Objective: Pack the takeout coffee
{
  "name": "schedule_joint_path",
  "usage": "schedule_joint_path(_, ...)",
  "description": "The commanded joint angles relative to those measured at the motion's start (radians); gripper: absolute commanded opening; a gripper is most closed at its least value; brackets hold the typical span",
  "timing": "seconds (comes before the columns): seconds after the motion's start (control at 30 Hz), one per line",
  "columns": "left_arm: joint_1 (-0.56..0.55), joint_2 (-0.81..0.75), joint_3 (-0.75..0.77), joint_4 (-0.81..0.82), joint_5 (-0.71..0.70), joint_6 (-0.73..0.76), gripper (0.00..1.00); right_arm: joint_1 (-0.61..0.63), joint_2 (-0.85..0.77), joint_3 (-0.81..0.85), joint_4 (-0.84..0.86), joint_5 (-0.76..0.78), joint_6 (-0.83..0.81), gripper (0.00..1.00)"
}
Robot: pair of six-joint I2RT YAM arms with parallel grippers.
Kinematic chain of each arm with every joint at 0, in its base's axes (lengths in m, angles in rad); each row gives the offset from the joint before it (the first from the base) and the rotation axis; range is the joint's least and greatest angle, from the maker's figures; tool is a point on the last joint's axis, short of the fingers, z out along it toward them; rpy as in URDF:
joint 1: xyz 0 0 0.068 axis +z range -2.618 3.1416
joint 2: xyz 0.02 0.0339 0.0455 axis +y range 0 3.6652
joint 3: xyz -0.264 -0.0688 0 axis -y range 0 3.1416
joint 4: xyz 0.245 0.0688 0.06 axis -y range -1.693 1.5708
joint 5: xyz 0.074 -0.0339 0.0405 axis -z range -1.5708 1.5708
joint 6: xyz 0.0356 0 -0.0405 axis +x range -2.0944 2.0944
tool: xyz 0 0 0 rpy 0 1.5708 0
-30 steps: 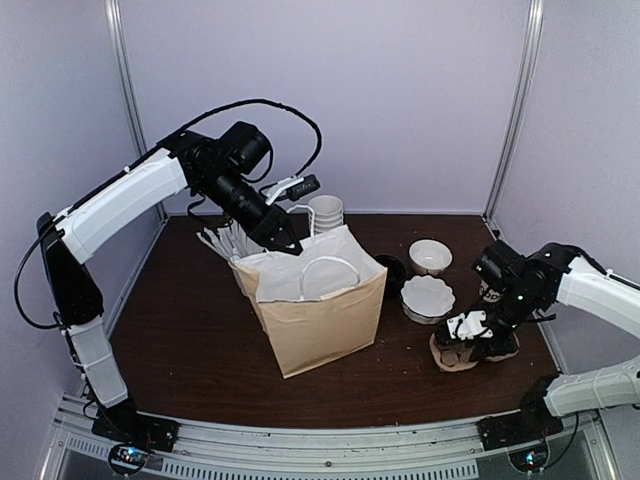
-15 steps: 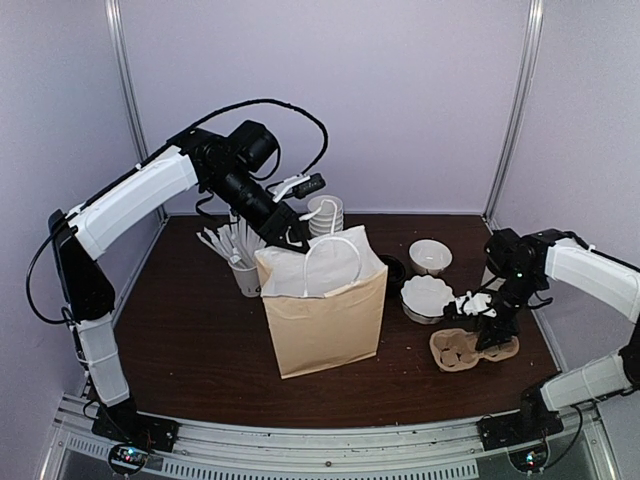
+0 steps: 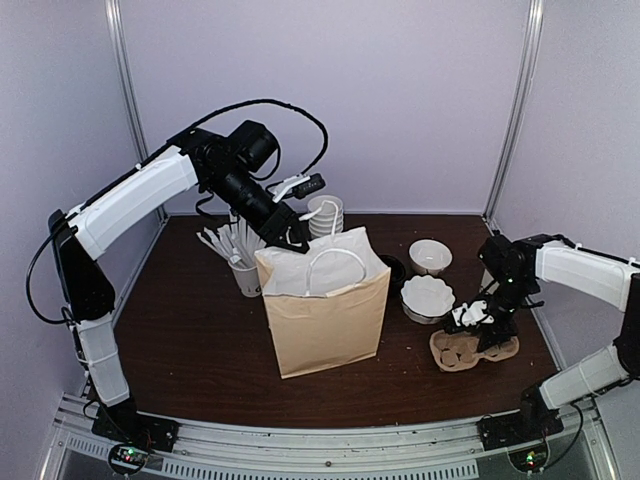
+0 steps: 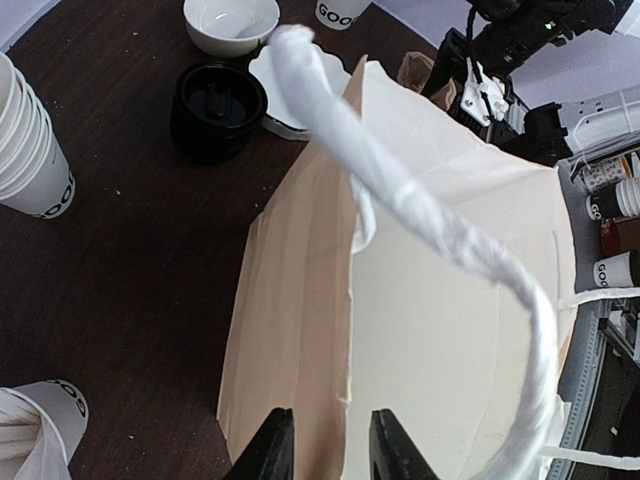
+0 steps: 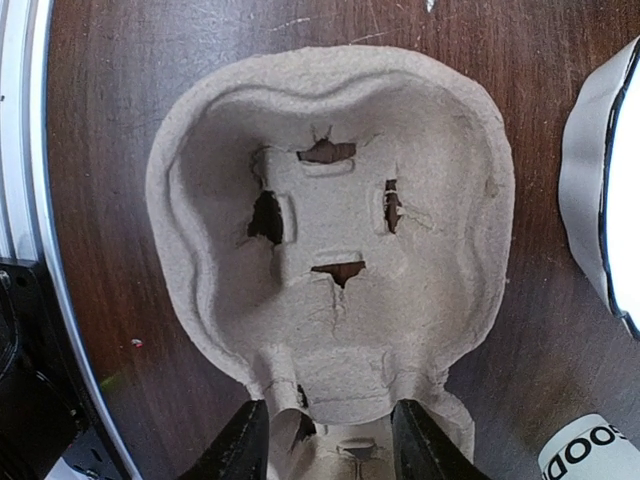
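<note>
I find the left claw (image 4: pixel 332 430) half spread astride the paper bag's (image 4: pixel 290 300) rim, pinching nothing. The black container (image 4: pixel 215 105) sits on the tabletop (image 4: pixel 130 270) beside the bag. Right claw (image 5: pixel 330 425) — half spread over the pulp carrier's (image 5: pixel 330 200) edge, contact unclear. The GOOD cup (image 5: pixel 588 455) stands near the carrier.
</note>
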Motion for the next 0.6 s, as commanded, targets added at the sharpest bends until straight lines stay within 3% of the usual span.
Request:
schedule_joint_path(0.0, 0.004, 0.01, 0.012, 0.003, 0.002, 0.018, 0.29, -0.007, 0.006, -0.022, 0.066, 0.026, -0.039, 0.42)
schedule_joint_path(0.57, 0.005, 0.01, 0.004, 0.004, 0.011, 0.024, 0.29, -0.005, 0.024, -0.057, 0.054, 0.073, -0.057, 0.42)
